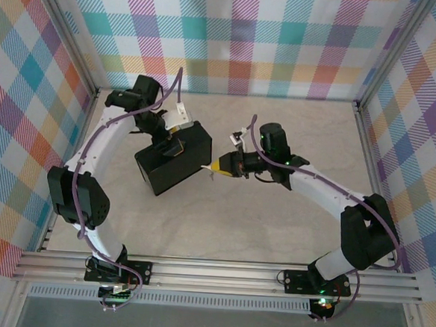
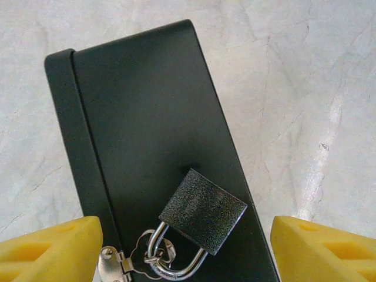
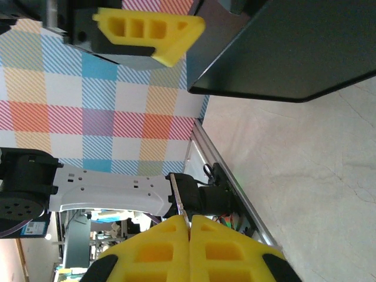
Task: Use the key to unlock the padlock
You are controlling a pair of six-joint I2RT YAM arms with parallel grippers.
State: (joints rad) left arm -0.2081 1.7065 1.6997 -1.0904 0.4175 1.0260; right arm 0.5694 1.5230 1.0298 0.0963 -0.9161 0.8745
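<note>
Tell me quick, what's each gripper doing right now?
Left gripper: open, either side of the padlock.
Right gripper: shut on the key.

The box sits on the tabletop, left of centre. The padlock lies against the box's face, hooked to the hasp at its edge, between the spread fingers of the left gripper above it. The right gripper is just right of the box, with the key clamped between its fingers.

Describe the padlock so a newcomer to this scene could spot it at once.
Find the black box left of the middle of the table. On its dark side lies the padlock, hooked through a silvery hasp. It alone is small, square and rough-textured.
</note>
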